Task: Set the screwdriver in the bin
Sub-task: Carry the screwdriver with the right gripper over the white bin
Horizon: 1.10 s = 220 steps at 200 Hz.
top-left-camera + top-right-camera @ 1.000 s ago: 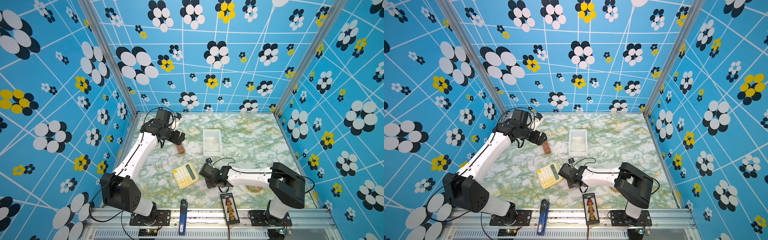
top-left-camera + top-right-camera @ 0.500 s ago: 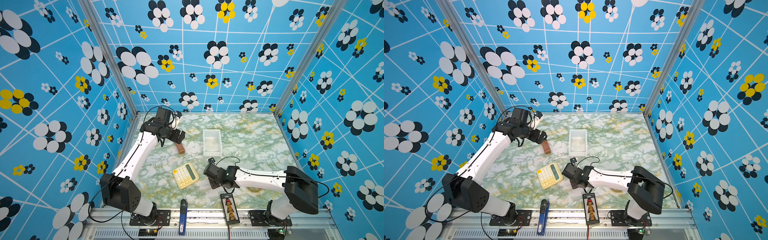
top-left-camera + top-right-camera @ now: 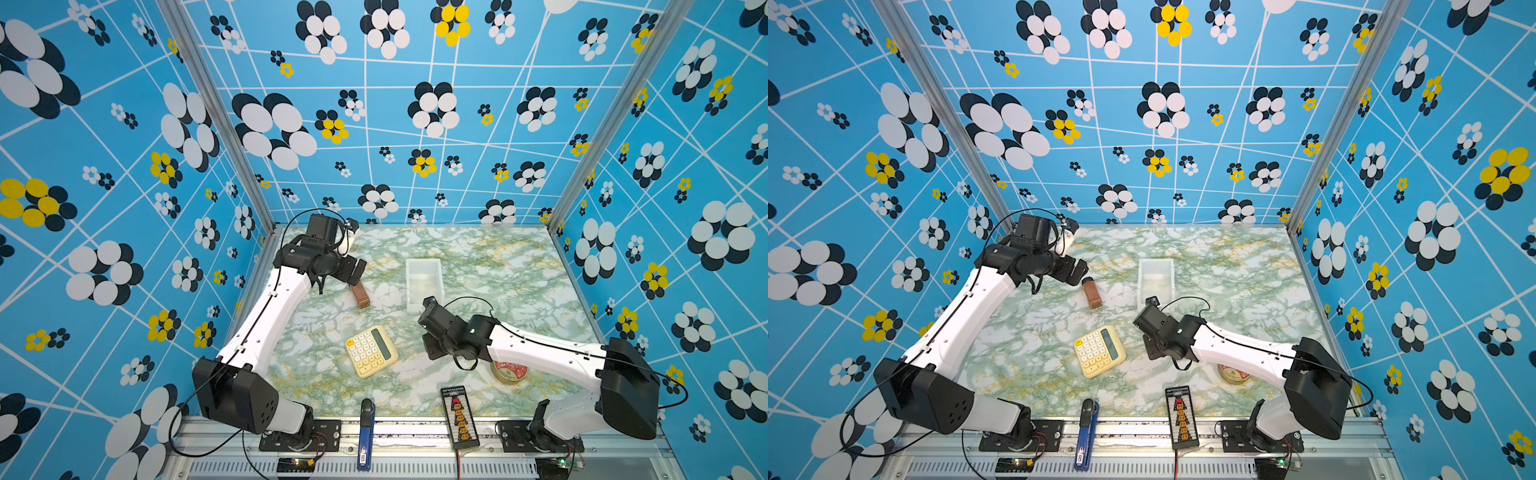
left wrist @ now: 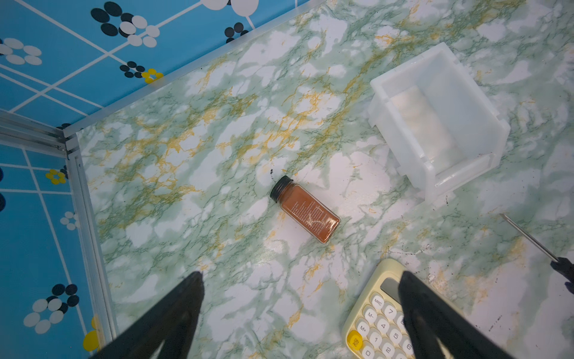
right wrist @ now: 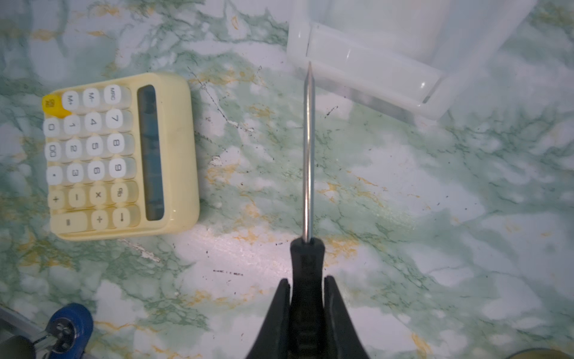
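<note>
One screwdriver (image 5: 307, 258) in right hand (image 5: 307, 281); one bin (image 5: 372, 71).

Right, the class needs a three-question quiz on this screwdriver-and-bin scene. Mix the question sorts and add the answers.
1. True or false: the right gripper is shut on the screwdriver.
2. Its tip points: A toward the bin, B away from it, C straight up?
3. Fill in: the left gripper is ____.
Key: 1 true; 2 A; 3 open.
</note>
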{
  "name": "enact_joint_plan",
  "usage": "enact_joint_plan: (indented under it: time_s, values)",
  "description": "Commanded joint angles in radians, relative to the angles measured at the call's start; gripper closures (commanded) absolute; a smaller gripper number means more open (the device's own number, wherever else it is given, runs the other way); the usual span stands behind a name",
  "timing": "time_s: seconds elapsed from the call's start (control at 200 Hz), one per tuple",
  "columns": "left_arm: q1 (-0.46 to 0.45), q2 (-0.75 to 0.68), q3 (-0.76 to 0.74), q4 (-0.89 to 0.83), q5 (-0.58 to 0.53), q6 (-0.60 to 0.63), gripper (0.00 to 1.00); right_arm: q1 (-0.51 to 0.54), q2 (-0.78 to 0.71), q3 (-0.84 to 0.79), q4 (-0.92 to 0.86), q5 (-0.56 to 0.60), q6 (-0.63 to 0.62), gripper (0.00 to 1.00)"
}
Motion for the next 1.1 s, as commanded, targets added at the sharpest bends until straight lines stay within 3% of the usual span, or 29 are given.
enact_joint_plan:
  time_s: [0.0,0.215,0.455,0.725,1.095]
  values:
    - [0.005,-0.054,-0.013,-0.027,0.009,0.004,0.01,-0.050,-0.027,0.067,-0.042,-0.027,-0.065,0.86]
    - [0.003,-0.105,-0.063,-0.021,0.030,0.009,0.01,-0.212,0.062,0.179,0.008,-0.101,-0.128,0.86]
    - [-0.004,-0.122,-0.070,-0.022,0.059,-0.005,0.01,-0.326,0.321,0.435,-0.003,-0.188,-0.187,0.86]
    - [-0.010,-0.122,-0.056,-0.030,0.086,-0.009,0.01,-0.363,0.549,0.625,-0.037,-0.209,-0.213,0.86]
    - [-0.018,-0.111,-0.060,-0.029,0.101,-0.014,0.01,-0.369,0.634,0.655,-0.040,-0.191,-0.225,0.86]
